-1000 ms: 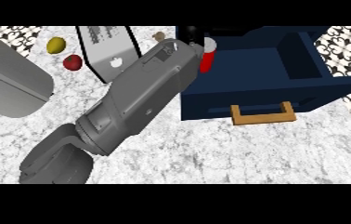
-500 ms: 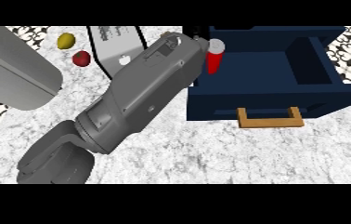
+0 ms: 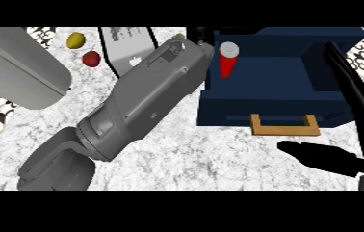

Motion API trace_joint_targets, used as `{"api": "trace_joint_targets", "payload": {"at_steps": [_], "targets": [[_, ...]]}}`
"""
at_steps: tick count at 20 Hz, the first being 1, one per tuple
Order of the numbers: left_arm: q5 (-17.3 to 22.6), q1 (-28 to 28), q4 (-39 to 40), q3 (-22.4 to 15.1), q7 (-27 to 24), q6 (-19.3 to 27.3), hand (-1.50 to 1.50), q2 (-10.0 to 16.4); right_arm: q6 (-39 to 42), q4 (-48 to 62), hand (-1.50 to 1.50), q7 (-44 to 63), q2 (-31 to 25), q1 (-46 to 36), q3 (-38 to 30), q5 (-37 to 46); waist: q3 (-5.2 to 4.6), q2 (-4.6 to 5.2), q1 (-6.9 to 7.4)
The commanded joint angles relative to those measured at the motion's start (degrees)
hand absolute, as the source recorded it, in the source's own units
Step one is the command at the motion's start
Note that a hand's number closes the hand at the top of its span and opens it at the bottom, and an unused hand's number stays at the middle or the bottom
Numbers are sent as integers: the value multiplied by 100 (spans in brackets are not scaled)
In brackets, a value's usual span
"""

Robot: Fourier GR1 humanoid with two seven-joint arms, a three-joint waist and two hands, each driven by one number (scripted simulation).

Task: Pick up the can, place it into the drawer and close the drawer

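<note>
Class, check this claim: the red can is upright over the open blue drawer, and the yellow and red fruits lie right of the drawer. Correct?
No. The head view shows the yellow fruit and red fruit left of the drawer, not right. The can is upright over the open blue drawer, as stated.

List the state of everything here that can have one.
drawer: open, pulled out toward the robot
left hand: mostly hidden behind its forearm, grip cannot be told
can: upright, at the open drawer's left end, next to the left hand
right hand: open, near the drawer's wooden handle
</note>
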Motion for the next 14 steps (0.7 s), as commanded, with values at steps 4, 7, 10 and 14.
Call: {"api": "trace_joint_targets", "payload": {"at_steps": [4,7,10,14], "targets": [[-163,116,-230,127,320,-160,-150,443,-718,1484,-150,-450,-44,-650,967,1436,2,-24,44],[-312,92,-214,84,408,17,-150,407,-805,2503,-150,-511,-261,-1387,787,1623,4,-8,44],[-379,284,-478,64,418,-31,-150,606,-1259,3423,-150,-841,-348,-1568,998,2136,4,-6,133],[-508,320,-849,-21,869,98,-150,879,-1738,4469,-150,-628,-232,-2262,987,2642,4,-23,149]]}}
